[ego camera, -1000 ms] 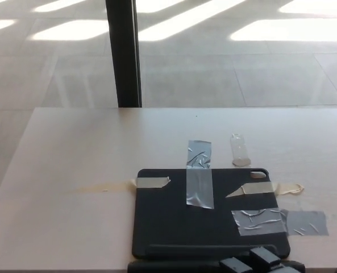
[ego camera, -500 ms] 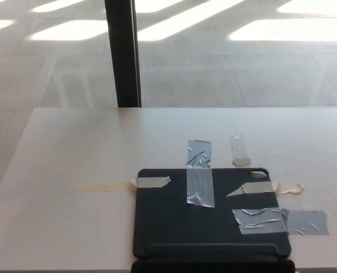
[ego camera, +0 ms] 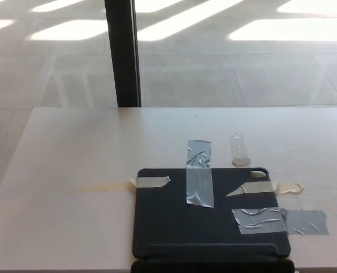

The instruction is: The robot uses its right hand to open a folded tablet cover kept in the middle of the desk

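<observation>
Tablet cover [ego camera: 211,213], dark, lay flat and closed on pale wooden table [ego camera: 71,148], toward near edge, slightly right of centre. Fold line ran across cover close to its near end; second dark edge showed just below it at bottom border of view, cut off by frame.

Grey tape strip [ego camera: 199,173] ran upright over cover's far edge, upper part stuck to table, lower part on cover. Crinkled grey tape patch [ego camera: 279,222] sat at cover's right side, spanning from cover surface onto table beyond right edge. Beige tape piece [ego camera: 152,182] crossed cover's left far corner, with faint yellowish smear trailing left across table. Second beige tape piece [ego camera: 265,188] crossed right far corner, ending in curled tip on table. Small clear tape scrap [ego camera: 240,149] lay on table just beyond cover's far right corner, apart from cover.

Neither left hand nor right hand appeared anywhere in view; state of fingers could not be told. Nothing touched cover apart from tapes.

Beyond table's far edge: tiled floor [ego camera: 213,68] with bright bands of sunlight, and dark vertical post [ego camera: 123,51] rising from behind table, left of centre.
</observation>
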You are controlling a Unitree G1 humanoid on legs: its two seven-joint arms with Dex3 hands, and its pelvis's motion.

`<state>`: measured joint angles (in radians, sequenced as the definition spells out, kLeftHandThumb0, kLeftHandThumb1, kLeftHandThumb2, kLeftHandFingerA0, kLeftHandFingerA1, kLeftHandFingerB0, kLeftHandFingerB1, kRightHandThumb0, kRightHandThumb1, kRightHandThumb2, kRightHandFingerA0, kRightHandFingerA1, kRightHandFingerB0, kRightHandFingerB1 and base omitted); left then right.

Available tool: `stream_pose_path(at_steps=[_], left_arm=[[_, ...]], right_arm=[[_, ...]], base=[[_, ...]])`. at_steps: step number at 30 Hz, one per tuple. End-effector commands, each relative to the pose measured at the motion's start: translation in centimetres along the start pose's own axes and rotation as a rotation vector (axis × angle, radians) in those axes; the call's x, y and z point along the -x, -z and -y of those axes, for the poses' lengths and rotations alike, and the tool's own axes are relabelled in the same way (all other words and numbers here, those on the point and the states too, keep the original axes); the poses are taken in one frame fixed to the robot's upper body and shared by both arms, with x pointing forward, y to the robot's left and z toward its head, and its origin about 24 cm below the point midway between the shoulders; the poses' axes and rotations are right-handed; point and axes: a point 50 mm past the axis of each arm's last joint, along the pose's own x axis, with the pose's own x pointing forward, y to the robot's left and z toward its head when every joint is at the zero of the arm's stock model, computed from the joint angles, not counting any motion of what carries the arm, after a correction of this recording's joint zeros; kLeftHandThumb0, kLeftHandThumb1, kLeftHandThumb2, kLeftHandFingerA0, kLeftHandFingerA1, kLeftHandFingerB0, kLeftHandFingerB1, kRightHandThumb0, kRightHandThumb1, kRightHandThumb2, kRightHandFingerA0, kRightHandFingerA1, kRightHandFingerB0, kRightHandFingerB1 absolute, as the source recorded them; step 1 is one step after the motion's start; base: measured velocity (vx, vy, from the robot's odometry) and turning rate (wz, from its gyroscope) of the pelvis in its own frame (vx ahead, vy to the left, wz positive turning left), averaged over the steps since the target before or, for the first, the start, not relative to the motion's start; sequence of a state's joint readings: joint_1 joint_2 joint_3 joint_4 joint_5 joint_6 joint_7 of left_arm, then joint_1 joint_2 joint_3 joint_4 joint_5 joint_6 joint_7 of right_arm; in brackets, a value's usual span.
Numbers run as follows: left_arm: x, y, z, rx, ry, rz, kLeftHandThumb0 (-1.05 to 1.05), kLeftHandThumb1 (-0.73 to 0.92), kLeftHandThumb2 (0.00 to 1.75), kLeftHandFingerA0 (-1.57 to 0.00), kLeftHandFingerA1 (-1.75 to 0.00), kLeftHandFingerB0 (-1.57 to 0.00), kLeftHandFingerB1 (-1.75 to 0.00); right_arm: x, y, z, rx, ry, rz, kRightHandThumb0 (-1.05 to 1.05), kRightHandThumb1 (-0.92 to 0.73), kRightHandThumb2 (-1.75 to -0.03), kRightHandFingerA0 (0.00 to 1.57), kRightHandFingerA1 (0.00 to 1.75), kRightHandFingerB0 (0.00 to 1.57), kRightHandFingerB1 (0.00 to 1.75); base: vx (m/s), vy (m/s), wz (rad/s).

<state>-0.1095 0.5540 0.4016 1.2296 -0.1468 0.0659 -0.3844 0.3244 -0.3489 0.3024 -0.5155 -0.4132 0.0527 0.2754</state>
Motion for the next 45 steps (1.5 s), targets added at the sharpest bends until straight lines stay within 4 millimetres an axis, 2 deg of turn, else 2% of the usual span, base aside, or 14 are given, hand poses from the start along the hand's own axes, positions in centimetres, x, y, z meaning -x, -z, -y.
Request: stream_pose_path(at_steps=[1, 7, 8, 9, 15, 16, 20, 23, 24, 25, 37, 42, 43, 45], left_arm=[[0.4, 0.4, -0.8, -0.005, -0.016, -0.001, -1.0, 0.6, 0.67, -0.51, -1.17, -0.31, -1.04], [0.4, 0.5, -0.9, -0.006, -0.019, -0.005, -1.04, 0.44, 0.94, -0.59, -1.06, -0.39, -0.92], [0.4, 0.6, -0.9, -0.003, -0.02, -0.006, -1.0, 0.6, 0.67, -0.51, -1.17, -0.31, -1.04], [0.4, 0.5, -0.8, 0.001, -0.012, -0.004, -1.03, 0.43, 0.93, -0.58, -1.05, -0.38, -0.9], [0.4, 0.5, -0.8, -0.011, -0.016, -0.009, -0.96, 0.6, 0.69, -0.48, -1.18, -0.31, -1.03], [0.3, 0.4, -0.7, -0.002, -0.018, -0.008, -0.96, 0.6, 0.69, -0.48, -1.18, -0.31, -1.03], [0.3, 0.6, -0.6, -0.013, -0.016, -0.01, -0.99, 0.61, 0.68, -0.47, -1.17, -0.3, -1.02], [0.3, 1.1, -0.5, 0.0, -0.016, -0.026, -0.95, 0.59, 0.69, -0.46, -1.18, -0.3, -1.02], [0.3, 1.2, -0.5, -0.001, -0.016, -0.025, -0.95, 0.6, 0.69, -0.47, -1.18, -0.3, -1.02], [0.3, 1.2, -0.6, -0.004, -0.016, -0.026, -0.96, 0.59, 0.69, -0.47, -1.18, -0.31, -1.03], [0.5, 2.1, -0.7, -0.014, -0.017, -0.039, -1.0, 0.59, 0.68, -0.48, -1.17, -0.29, -1.02], [0.4, 2.0, -0.5, 0.004, -0.024, -0.038, -0.95, 0.57, 0.69, -0.51, -1.18, -0.32, -1.02], [0.4, 2.0, -0.5, 0.015, -0.021, -0.037, -0.97, 0.57, 0.66, -0.52, -1.17, -0.33, -0.98], [0.4, 2.0, -0.5, -0.012, -0.015, -0.034, -0.98, 0.58, 0.7, -0.49, -1.19, -0.31, -1.02]], right_arm=[[-0.7, -2.5, 7.0, 0.018, 0.09, 0.095, -0.61, -0.7, -0.61, 0.27, 0.78, 0.34, 0.43], [0.8, -4.7, 15.9, 0.023, 0.439, 0.192, -0.61, -0.65, -0.59, 0.32, 0.74, 0.39, 0.48], [1.5, -4.5, 17.0, 0.033, 0.494, 0.173, -0.69, -0.54, -0.93, 0.34, 0.71, 0.32, 0.57], [2.0, -4.2, 17.8, 0.022, 0.525, 0.158, -0.64, -0.65, -0.6, 0.27, 0.75, 0.36, 0.48], [7.1, 0.3, 22.4, -0.029, 0.838, -0.017, -0.55, -0.66, -0.59, 0.34, 0.55, 0.36, 0.41], [8.1, 1.3, 22.9, -0.043, 0.899, -0.057, -0.61, -0.52, -0.91, 0.38, 0.65, 0.3, 0.52], [11.8, 5.0, 23.9, -0.079, 1.068, -0.175, -0.68, -0.66, -0.6, 0.35, 0.74, 0.41, 0.52], [15.4, 8.0, 23.6, -0.062, 1.212, -0.289, -0.72, -0.56, -0.98, 0.39, 0.81, 0.4, 0.67], [17.1, 9.6, 23.1, -0.086, 1.264, -0.354, -0.77, -0.69, -0.61, 0.29, 1.01, 0.37, 0.7], [18.1, 10.6, 22.7, -0.116, 1.303, -0.384, -0.79, -0.56, -0.99, 0.39, 0.88, 0.39, 0.71], [25.3, 17.9, 16.6, -0.394, 1.792, -0.595, -0.72, -0.66, -0.61, 0.33, 1.3, 0.29, 0.8], [26.3, 20.4, 13.6, -0.562, 1.912, -0.732, -0.78, -0.56, -1.0, 0.42, 0.97, 0.31, 0.79], [26.3, 20.6, 13.4, -0.565, 1.924, -0.741, -0.71, -0.69, -0.59, 0.3, 1.43, 0.25, 0.95], [26.3, 21.4, 11.9, -0.63, 1.893, -0.844, -0.75, -0.77, -0.59, 0.37, 1.58, 0.18, 1.01]], base=[[0.0, 0.0, 0.0], [0.0, 0.0, 0.0], [0.0, 0.0, 0.0], [0.0, 0.0, 0.0], [0.0, 0.0, 0.0], [0.0, 0.0, 0.0], [0.0, 0.0, 0.0], [0.0, 0.0, 0.0], [0.0, 0.0, 0.0], [0.0, 0.0, 0.0], [0.0, 0.0, 0.0], [0.0, 0.0, 0.0], [0.0, 0.0, 0.0], [0.0, 0.0, 0.0]])
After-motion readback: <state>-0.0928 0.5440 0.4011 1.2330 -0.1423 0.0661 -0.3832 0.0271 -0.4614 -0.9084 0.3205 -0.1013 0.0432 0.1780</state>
